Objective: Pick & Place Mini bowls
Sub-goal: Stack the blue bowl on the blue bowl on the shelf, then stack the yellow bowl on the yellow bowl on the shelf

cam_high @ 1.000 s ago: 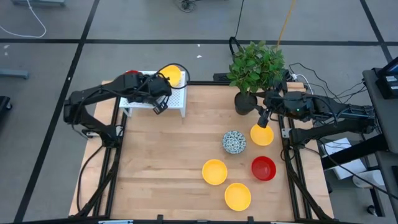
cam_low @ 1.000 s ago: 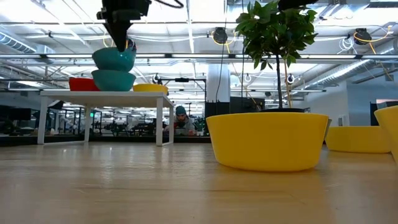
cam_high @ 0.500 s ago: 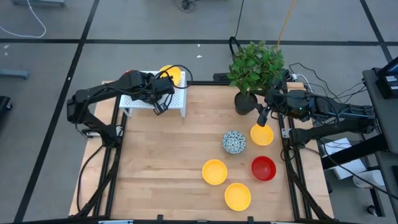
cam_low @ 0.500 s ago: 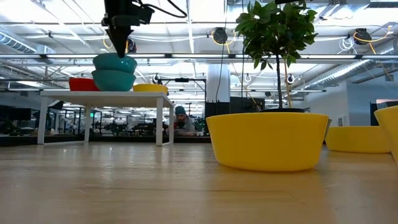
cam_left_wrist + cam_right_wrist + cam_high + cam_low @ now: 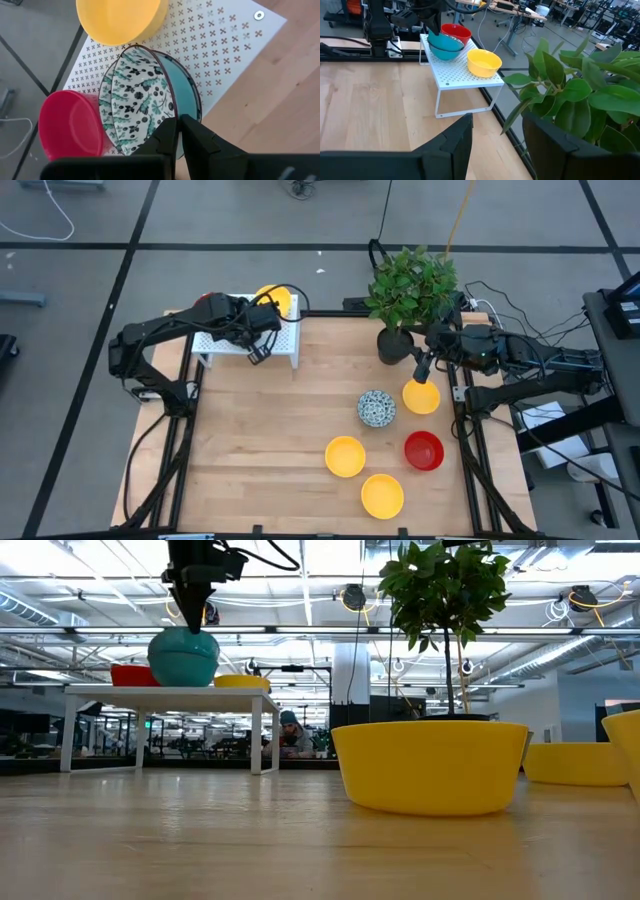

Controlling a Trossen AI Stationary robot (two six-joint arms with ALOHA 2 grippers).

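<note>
Five small round bowls remain on the wooden table [image 5: 260, 440] in the high view, while the left gripper [image 5: 257, 352] hangs over the white perforated rack [image 5: 285, 340] and the right gripper [image 5: 424, 367], fingers apart, waits by the potted plant [image 5: 410, 290]. From the left wrist, the speckled bowl [image 5: 137, 102] sits nested mouth-up, steeply tilted, in a teal one on the rack, between the red bowl [image 5: 70, 125] and yellow bowl [image 5: 120, 17], fingers nearly together at its rim. Placement is not yet complete; the next move calls for letting the bowl settle out of the fingers, lifting clear, then fetching another bowl.
</note>
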